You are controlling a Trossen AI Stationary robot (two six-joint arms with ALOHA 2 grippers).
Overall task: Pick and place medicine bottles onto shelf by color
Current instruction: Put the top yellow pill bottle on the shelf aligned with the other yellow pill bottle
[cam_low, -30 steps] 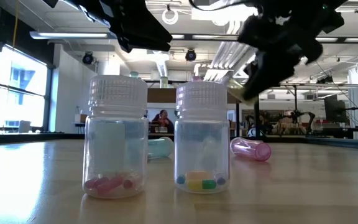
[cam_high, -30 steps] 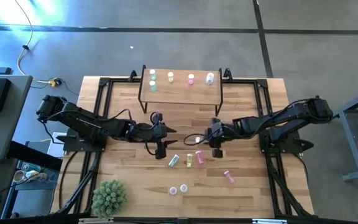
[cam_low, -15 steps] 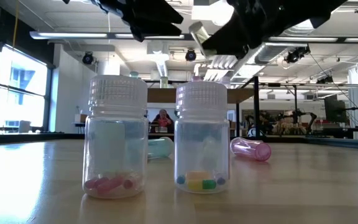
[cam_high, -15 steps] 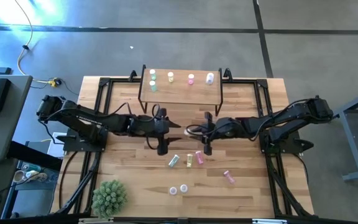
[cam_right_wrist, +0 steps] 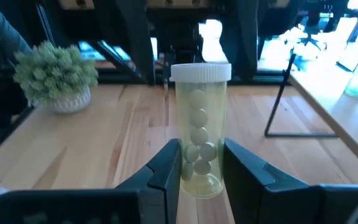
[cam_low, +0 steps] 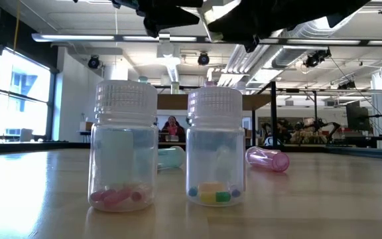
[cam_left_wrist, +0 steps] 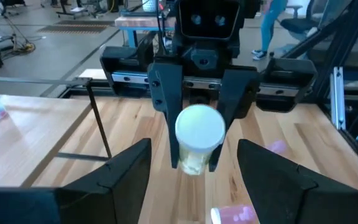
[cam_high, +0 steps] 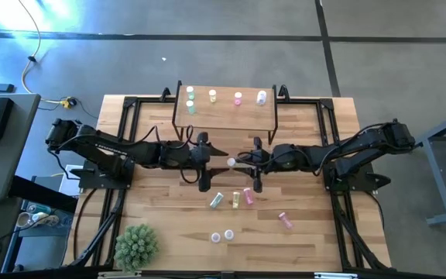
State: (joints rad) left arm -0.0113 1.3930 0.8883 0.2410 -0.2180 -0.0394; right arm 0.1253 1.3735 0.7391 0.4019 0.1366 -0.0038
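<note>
My right gripper (cam_high: 245, 162) is shut on a pale yellow medicine bottle (cam_right_wrist: 199, 130) with a white cap (cam_high: 231, 162), above the table's middle. My left gripper (cam_high: 217, 152) faces it, open, its fingers (cam_left_wrist: 124, 177) apart from the cap. The shelf (cam_high: 224, 116) stands at the far edge with green (cam_high: 190, 99), yellow (cam_high: 213, 96), pink (cam_high: 238, 98) and white (cam_high: 261, 97) bottles upright on it. Green (cam_high: 217, 200), yellow (cam_high: 236, 199) and two pink bottles (cam_high: 248, 195) (cam_high: 286, 221) lie on their sides on the table. My right gripper pinches the bottle's lower body, near its base (cam_right_wrist: 201, 177), between its two fingers (cam_right_wrist: 166, 171). The fingers come about level from the table's right and lie along the bottle. The bottle is lifted clear, its cap (cam_left_wrist: 199, 127) pointing at my left gripper.
Two clear bottles (cam_high: 216, 236) (cam_high: 228, 233) stand upright near the front edge, close to the low camera (cam_low: 126, 146). A spiky green plant ball (cam_high: 136, 246) sits at the near left corner. Black frame rails (cam_high: 122, 139) run along both table sides.
My right gripper has tipped up from pointing down to about level and risen, swinging the yellow bottle clear of the table with its cap toward the left arm. My left gripper has risen a little and gone toward the bottle.
</note>
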